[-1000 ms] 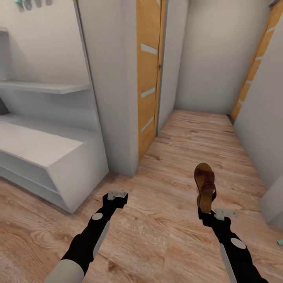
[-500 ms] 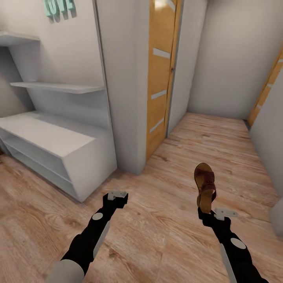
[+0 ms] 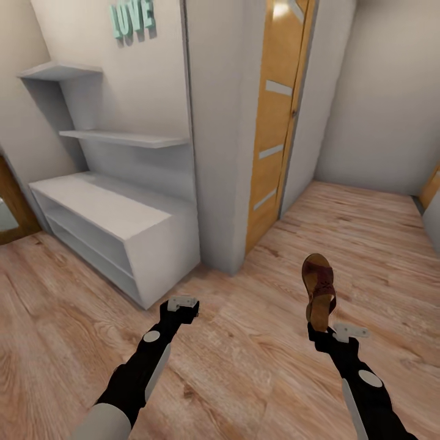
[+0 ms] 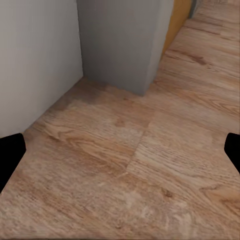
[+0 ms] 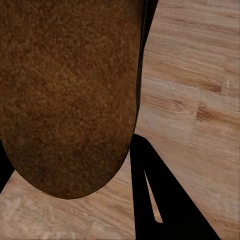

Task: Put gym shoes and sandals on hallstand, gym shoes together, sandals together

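Sandal, dark reddish-brown with a tan sole, stands almost upright in the right gripper, which is clamped on its lower end and holds it above the wood-plank corridor floor. In the right wrist view the sandal's grainy brown underside sits close to the camera, with the floor beyond it.

The left gripper hangs over bare floor with nothing in it. In the left wrist view its dark fingertips sit at opposite edges of the frame, spread wide, with the floor between them.

The white hallstand stands ahead and to the left, well apart from both grippers. It has a wide bench top, two low long shelf openings, and staggered wall shelves. Teal letters reading LOVE hang on the wall above. A white wall corner rises beside the hallstand, and an orange-brown door lies further down the corridor.
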